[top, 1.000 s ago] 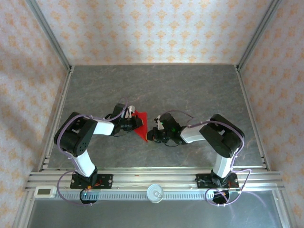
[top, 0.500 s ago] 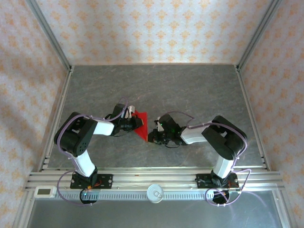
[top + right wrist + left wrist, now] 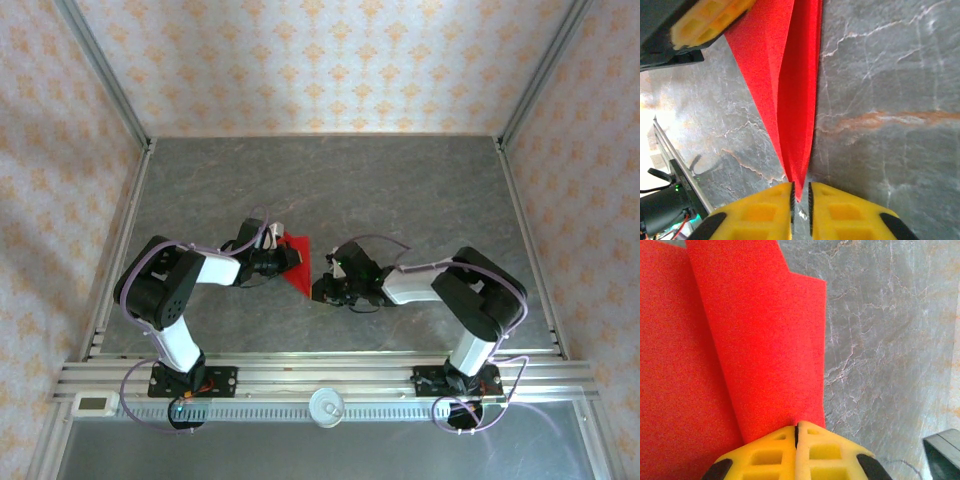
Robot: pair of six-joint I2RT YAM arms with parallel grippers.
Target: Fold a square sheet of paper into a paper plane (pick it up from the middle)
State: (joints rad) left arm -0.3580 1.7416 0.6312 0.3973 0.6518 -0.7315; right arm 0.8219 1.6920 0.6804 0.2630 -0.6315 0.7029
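Note:
The red sheet of paper (image 3: 297,264) is folded into a narrow, pointed paper plane shape and lies mid-table between both arms. My left gripper (image 3: 282,256) is shut on its wide end; in the left wrist view the yellow pads (image 3: 820,445) pinch the edge of a folded flap of the paper (image 3: 755,340). My right gripper (image 3: 318,288) is at the pointed end. In the right wrist view the paper's tip (image 3: 799,150) reaches into a narrow gap between the right gripper's (image 3: 800,192) jaws, which stand slightly open and do not clamp it. The left gripper's yellow finger (image 3: 710,20) shows at upper left.
A grey marbled tabletop (image 3: 400,190) stretches back to patterned walls with metal frame posts (image 3: 105,80). An aluminium rail (image 3: 320,378) runs along the near edge, with a white round disc (image 3: 326,405) and a small white device (image 3: 96,403) beside it.
My right gripper's jaws have parted a little at the paper's tip, and the right arm's elbow has shifted slightly right. The left gripper and the paper have not moved.

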